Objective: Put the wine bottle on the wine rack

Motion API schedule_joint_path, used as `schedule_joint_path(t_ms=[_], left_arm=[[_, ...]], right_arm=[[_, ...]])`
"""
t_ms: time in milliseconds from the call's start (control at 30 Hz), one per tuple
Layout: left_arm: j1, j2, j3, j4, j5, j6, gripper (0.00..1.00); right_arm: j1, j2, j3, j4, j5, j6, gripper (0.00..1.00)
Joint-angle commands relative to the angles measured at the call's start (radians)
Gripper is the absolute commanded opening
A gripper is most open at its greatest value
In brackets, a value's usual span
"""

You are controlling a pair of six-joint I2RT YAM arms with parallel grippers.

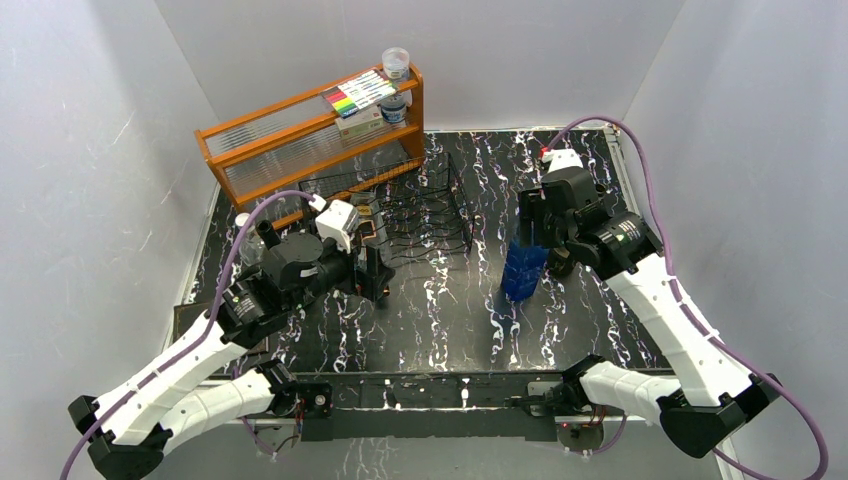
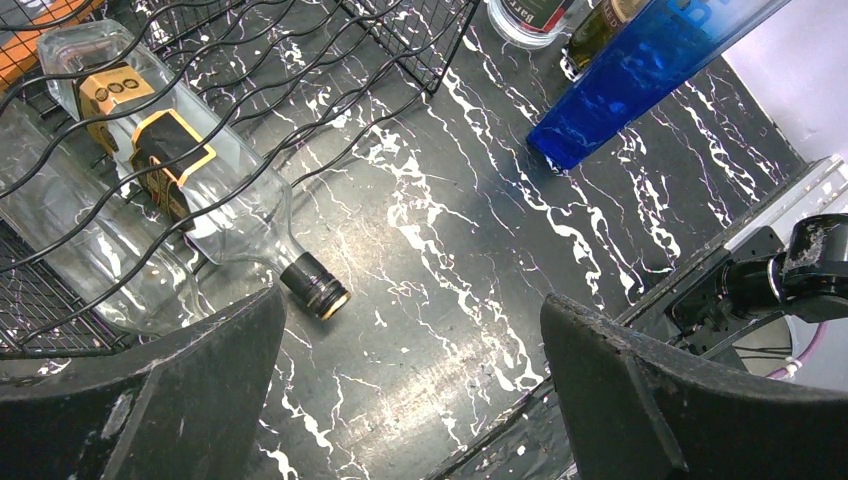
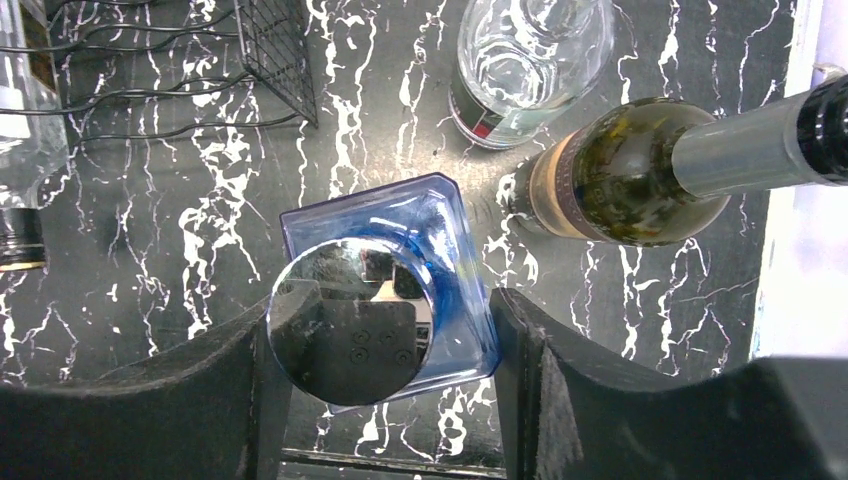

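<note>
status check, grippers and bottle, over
Left gripper open, empty, beside wine rack. Right gripper open, straddling upright blue bottle, not clamped. Green bottle close beside it.

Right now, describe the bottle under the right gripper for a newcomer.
On the black marbled table, look right of the wine rack. The blue bottle stands upright under the right gripper: square-sided, mirror-capped, unlike the clear bottle and green bottle beside it.

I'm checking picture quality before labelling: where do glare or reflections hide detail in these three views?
Right wrist: the mirror cap on the blue bottle shows only reflections; left wrist: a pale sheen washes the table near the clear bottle; top external: the black wine rack nearly melts into the dark marbled table.
</note>
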Motion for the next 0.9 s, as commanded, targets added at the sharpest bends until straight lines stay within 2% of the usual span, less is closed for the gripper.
schedule_joint_path(t_ms=[0, 67, 200, 267, 300, 367, 400, 533, 867], left_arm=[[0.002, -0.009, -0.007, 0.007, 0.008, 0.000, 0.98], [0.002, -0.005, -0.006, 0.007, 0.009, 0.000, 0.98], [0.002, 0.008, 0.001, 0.010, 0.014, 0.004, 0.98], [0.002, 0.014, 0.005, 0.011, 0.016, 0.005, 0.98], [0.003, 0.016, 0.006, 0.012, 0.017, 0.006, 0.98], [0.002, 0.019, 0.007, 0.013, 0.016, 0.006, 0.98], [0.003, 0.019, 0.005, 0.013, 0.016, 0.006, 0.98], [0.002, 0.019, 0.002, 0.013, 0.016, 0.008, 0.98], [0.003, 0.019, 0.000, 0.013, 0.019, 0.006, 0.98]], right_arm=[[-0.002, -0.002, 0.039, 0.002, 0.014, -0.009, 0.63], [-0.002, -0.009, 0.039, 0.006, 0.014, -0.006, 0.62], [-0.001, -0.019, 0.039, 0.018, 0.015, -0.003, 0.51], [-0.002, -0.020, 0.040, 0.019, 0.010, 0.000, 0.50], [-0.001, -0.021, 0.042, 0.018, 0.005, 0.001, 0.52], [-0.001, -0.021, 0.043, 0.014, -0.001, 0.000, 0.75], [-0.001, -0.024, 0.040, 0.014, -0.001, 0.001, 0.82], [-0.001, -0.025, 0.011, 0.025, -0.010, -0.015, 0.97], [-0.006, -0.017, -0.006, 0.072, -0.055, -0.167, 0.98]])
